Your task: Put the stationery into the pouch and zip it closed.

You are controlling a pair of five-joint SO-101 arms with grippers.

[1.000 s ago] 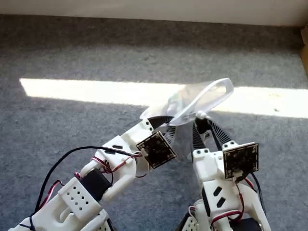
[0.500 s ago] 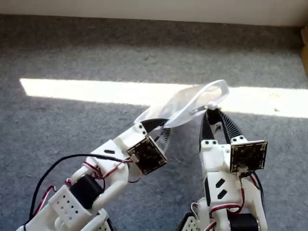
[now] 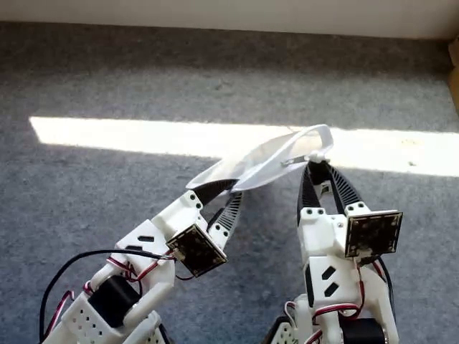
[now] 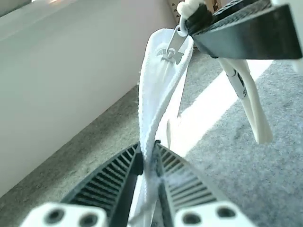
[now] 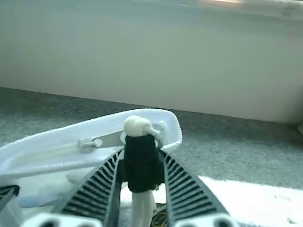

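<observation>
Arms of white plastic rise side by side from the near edge of the high view, wires looped at their joints, over grey carpet [image 3: 107, 79]. Just beyond them, the left gripper [image 3: 217, 195] [image 4: 149, 152] has its ribbed black jaws shut on one end of the pouch [image 3: 272, 154] [image 4: 158, 80], the white zip edge pinched between the fingertips. Beside it, the right gripper [image 3: 316, 169] [image 5: 142, 158] is clamped on the zip pull [image 5: 141, 165], a black tab topped with a white bead [image 5: 135, 125] [image 4: 189, 7] [image 3: 315, 156] that stands just above the jaws. The pouch, clear-sided with a white zip band, hangs in the air between the two grippers, stretched from the left one up and across to the right one and clear of the carpet. Its metal slider [image 4: 173, 47] [image 5: 87, 142] sits close to the end nearest the right gripper. What lies inside the pouch cannot be made out. Behind the pouch a broad band of sunlight [image 3: 129, 136] crosses the carpet from side to side. Farther back the carpet darkens, and a pale wall [image 3: 215, 11] [image 5: 142, 56] closes off the far edge
</observation>
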